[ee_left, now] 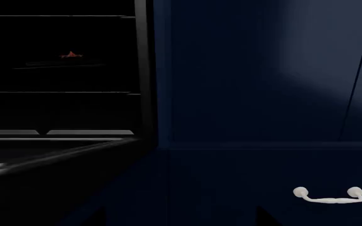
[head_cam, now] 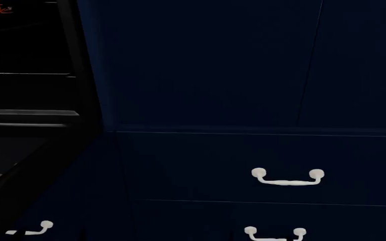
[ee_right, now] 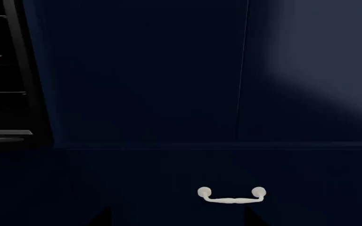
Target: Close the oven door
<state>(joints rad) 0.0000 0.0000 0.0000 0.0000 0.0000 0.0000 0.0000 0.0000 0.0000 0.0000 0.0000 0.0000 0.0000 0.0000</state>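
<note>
Progress: the oven door (ee_left: 49,162) hangs open — closing is not started, and all of it is left.
Door location: low at my left, beside the navy cabinet (head_cam: 247,70).
My grippers: the dark fingertips of both show at the bottom of their wrist views — spread, not closed.
Count: one oven door; three white handles (head_cam: 287,177) in the head view.

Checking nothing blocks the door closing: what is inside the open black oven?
Inside the black oven cavity, thin horizontal rack lines and a small red mark show. The rest is too dark to tell.
</note>
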